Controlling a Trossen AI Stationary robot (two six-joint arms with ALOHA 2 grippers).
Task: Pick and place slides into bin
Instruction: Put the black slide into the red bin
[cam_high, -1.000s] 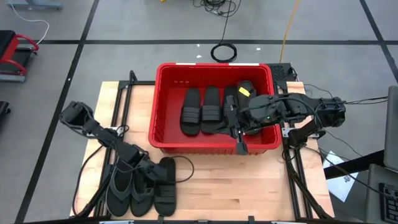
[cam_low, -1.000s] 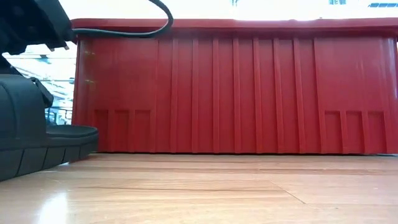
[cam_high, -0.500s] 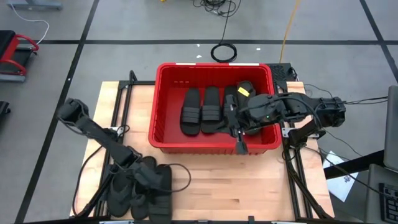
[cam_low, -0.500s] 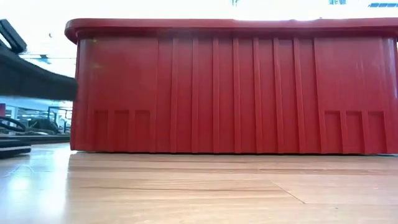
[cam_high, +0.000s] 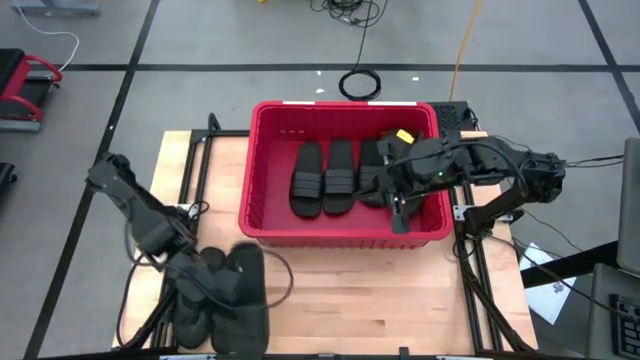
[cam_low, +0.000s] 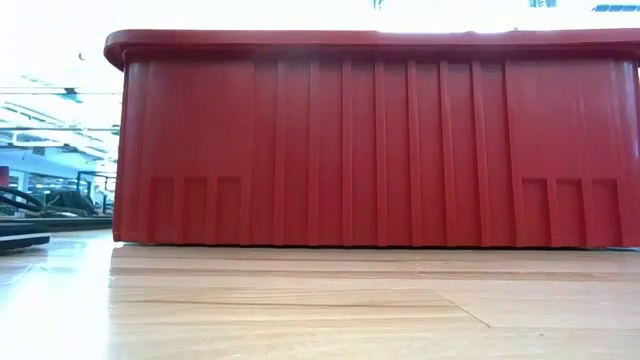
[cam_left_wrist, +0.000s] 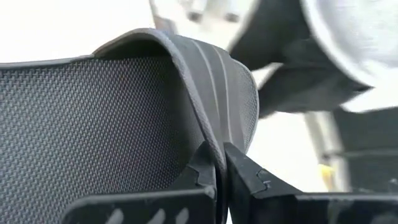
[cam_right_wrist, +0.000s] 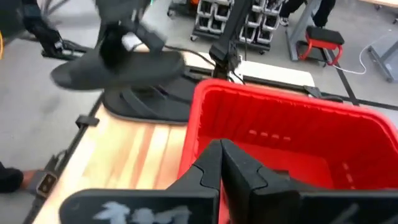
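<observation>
Left fingers (cam_left_wrist: 219, 163) have pinched shut on a slide's strap (cam_left_wrist: 211, 68)

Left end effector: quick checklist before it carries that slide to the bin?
1. Grip: the left end effector is shut on the ribbed strap of a slide: ok.
2. Slide clear of the table: it hangs above the other slides in the right wrist view: ok.
3. Room in the bin: its left part is bare beside the slides already inside: ok.
4. Path over the near wall: the right end effector is shut, empty and over the bin's right part; the left part is open: ok.
5. Grip holding through the swing: cannot tell.
</observation>
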